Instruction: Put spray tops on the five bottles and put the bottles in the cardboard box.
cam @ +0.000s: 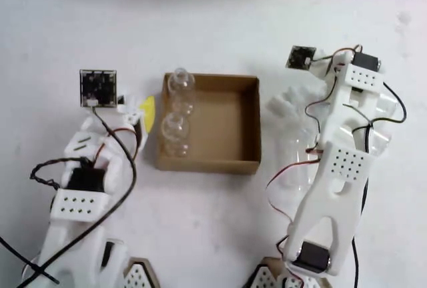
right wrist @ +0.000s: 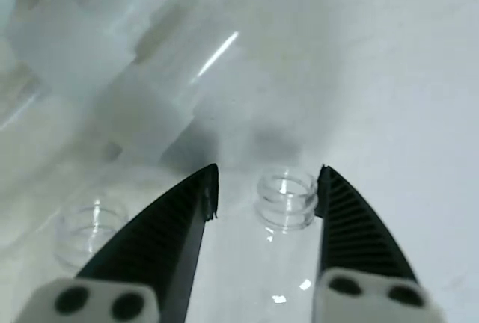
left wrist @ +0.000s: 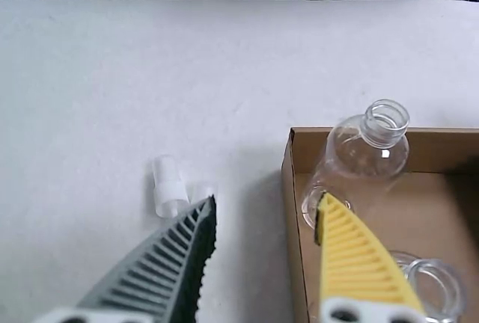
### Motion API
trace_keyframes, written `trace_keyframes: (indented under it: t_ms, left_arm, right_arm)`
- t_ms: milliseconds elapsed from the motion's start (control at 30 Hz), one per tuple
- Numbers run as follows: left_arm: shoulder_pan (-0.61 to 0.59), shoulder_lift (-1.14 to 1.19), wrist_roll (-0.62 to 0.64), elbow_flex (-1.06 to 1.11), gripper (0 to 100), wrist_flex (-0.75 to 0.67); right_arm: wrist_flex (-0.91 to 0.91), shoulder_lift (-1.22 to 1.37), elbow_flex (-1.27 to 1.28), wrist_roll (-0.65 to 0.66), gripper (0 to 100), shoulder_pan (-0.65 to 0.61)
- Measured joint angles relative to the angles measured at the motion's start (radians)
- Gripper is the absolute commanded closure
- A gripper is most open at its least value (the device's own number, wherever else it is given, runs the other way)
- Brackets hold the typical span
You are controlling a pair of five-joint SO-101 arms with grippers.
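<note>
Straddling a bottle (right wrist: 286, 202), right end effector (right wrist: 268, 173) spread

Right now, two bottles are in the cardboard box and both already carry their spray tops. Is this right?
Not fully. Two bottles are in the cardboard box, but neither carries a spray top: the left wrist view shows the far bottle and the near bottle with open necks.

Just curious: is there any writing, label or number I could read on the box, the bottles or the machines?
No text can be read anywhere.
The cardboard box: plain brown walls, no print.
The bottles: clear, no labels.
The dark circuit board on an arm: tiny light specks, too small to read.
</note>
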Motion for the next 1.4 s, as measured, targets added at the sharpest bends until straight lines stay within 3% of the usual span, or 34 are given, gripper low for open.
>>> trace_keyframes:
  t_ms: [167,400,800,1267,1400]
  left_arm:
    - [0.000,0.000,0.000,0.000,79,0.000]
    - [0.000,0.000,0.000,0.000,79,0.000]
    - [0.000,0.000,0.000,0.000,79,0.000]
    - [0.000,0.000,0.000,0.000,79,0.000]
    - [0.000,0.000,0.000,0.000,79,0.000]
  right_arm:
    - [-0.015,0.000,-0.052,0.000,98.5,0.000]
    - [-0.008,0.000,-0.126,0.000,98.2,0.000]
    - [0.339,-0.003,-0.520,-0.189,98.2,-0.058]
    - [0.354,-0.239,-0.525,-0.747,98.2,-0.074]
    - [0.356,-0.327,-0.525,-0.832,98.2,-0.074]
